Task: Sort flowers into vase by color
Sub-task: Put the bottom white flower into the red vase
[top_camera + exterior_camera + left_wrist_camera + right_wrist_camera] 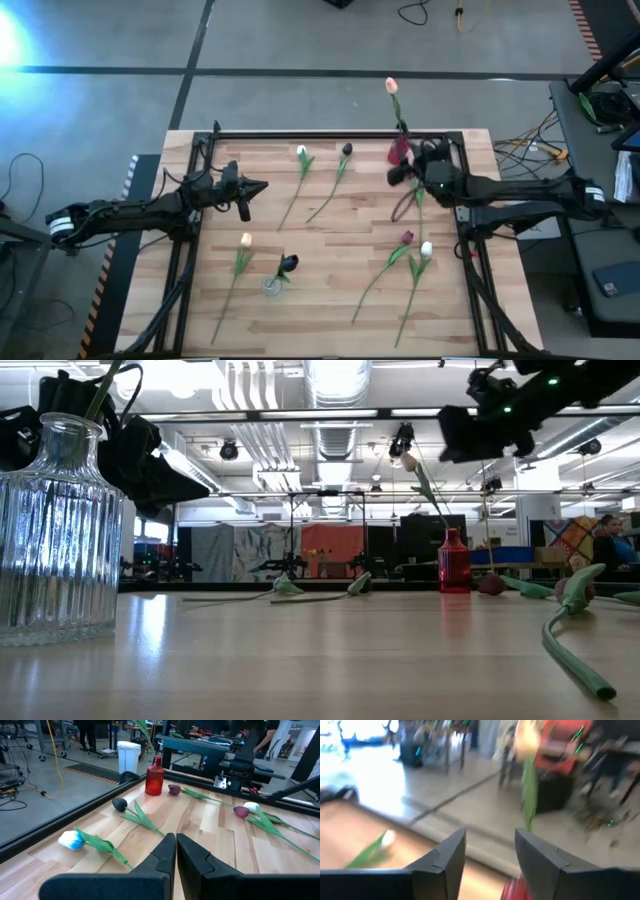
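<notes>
A red vase [398, 152] stands near the table's far right corner and holds one peach tulip [391, 86] upright. My right gripper [400, 170] moves partly open just beside and above that vase; in its wrist view [490, 837] the tulip's stem [529, 795] rises past the fingers, untouched. A clear glass vase [272, 285] near the front holds a dark tulip [288, 264]. Loose tulips lie flat on the table: white [301, 152], dark [346, 150], peach [246, 240], maroon [407, 238], white [426, 248]. My left gripper [255, 187] waits shut above the table's left half.
A black frame [330, 134] runs round the table's far and side edges. Another maroon tulip's stem [405, 200] lies just in front of the red vase under my right arm. Bare wood shows at the table's middle [340, 235]. In the low view a person [610, 540] sits far behind.
</notes>
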Controlling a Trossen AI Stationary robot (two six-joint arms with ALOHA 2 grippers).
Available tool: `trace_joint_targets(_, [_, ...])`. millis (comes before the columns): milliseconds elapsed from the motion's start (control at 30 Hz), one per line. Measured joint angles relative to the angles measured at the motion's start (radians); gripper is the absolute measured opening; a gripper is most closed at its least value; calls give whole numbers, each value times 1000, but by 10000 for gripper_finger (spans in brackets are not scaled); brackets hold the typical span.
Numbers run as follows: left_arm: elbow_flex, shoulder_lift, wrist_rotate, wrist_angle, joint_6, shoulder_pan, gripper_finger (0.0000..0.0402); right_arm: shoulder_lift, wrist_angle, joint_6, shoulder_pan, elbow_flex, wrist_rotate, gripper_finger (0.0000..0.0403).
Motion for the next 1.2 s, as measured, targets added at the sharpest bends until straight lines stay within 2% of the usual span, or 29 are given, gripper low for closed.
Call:
trace_joint_targets(100, [0, 0, 0, 0, 0, 0, 0, -53, -257, 225, 94, 10, -17, 122])
trace_joint_targets(200, [0, 0, 0, 0, 0, 0, 0, -79, -441, 421, 198, 20, -55, 85])
trace_joint_targets(400, [0, 0, 0, 0, 8, 0, 0, -55, -526, 662, 418, 22, -143, 16])
trace_joint_targets(567, [0, 0, 0, 0, 7, 0, 0, 6, -615, 900, 543, 56, -213, 12])
trace_joint_targets(867, [0, 0, 0, 0, 0, 0, 0, 169, -918, 1390, 706, 176, -404, 13])
trace_joint_targets(1033, [0, 0, 0, 0, 0, 0, 0, 277, -999, 1522, 742, 251, -531, 13])
trace_joint_targets(1200, [0, 0, 7, 1, -22, 0, 0, 398, -1002, 1588, 742, 275, -772, 20])
